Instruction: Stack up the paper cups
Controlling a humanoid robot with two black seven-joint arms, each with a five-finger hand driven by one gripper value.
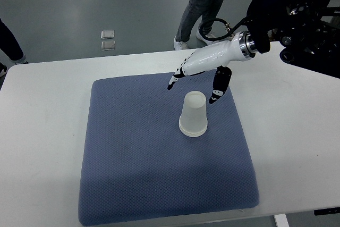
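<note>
A white paper cup [193, 114] stands upside down on the blue mat [138, 152], a little right of the mat's middle. It looks like one cup, or cups nested together; I cannot tell which. My right hand [197, 90] hovers just behind and above it, white with black fingertips. Its fingers [175, 80] are spread and the thumb [219, 87] hangs down on the right. The hand holds nothing and does not touch the cup. The left arm is out of view.
The mat lies on a white table [42, 131]. A person's legs [204, 3] stand beyond the far table edge, and another leg [9, 41] shows at the far left. Two small square plates [108, 39] lie on the floor.
</note>
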